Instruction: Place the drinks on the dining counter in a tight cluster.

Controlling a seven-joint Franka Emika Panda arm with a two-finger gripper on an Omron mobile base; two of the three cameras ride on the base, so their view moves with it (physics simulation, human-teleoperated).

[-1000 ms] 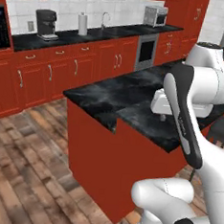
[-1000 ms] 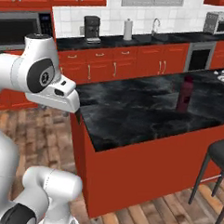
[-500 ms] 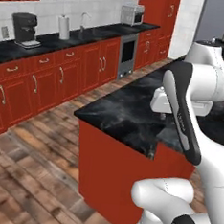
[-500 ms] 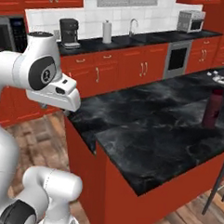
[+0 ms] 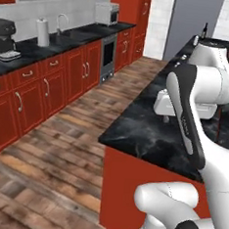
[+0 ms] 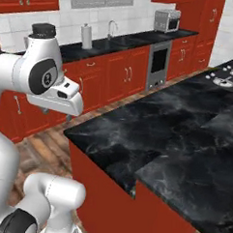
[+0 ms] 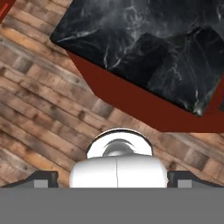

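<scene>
black-marble counter (image 6: 185, 136) – red base, wood floor (image 5: 69, 147)

I'm driving through a home kitchen, and the black-marble island (image 6: 185, 141) in front of me is my landmark. It has white veining on top and a plain red panel base, and I see it from above in the hand view too, standing on a wood-plank floor (image 5: 69, 147). Across the floor from the island runs a wall of red cabinets (image 6: 110, 79) under a dark worktop. On that worktop stand a coffee machine (image 5: 5, 39), a paper towel roll (image 6: 87, 36), a sink tap (image 6: 111, 28) and a microwave (image 6: 167, 20). A built-in oven (image 6: 158, 65) sits below it, and a white tile backsplash (image 6: 60, 21) rises behind. A hob with burners (image 6: 226, 78) lies at the island's far end.
</scene>
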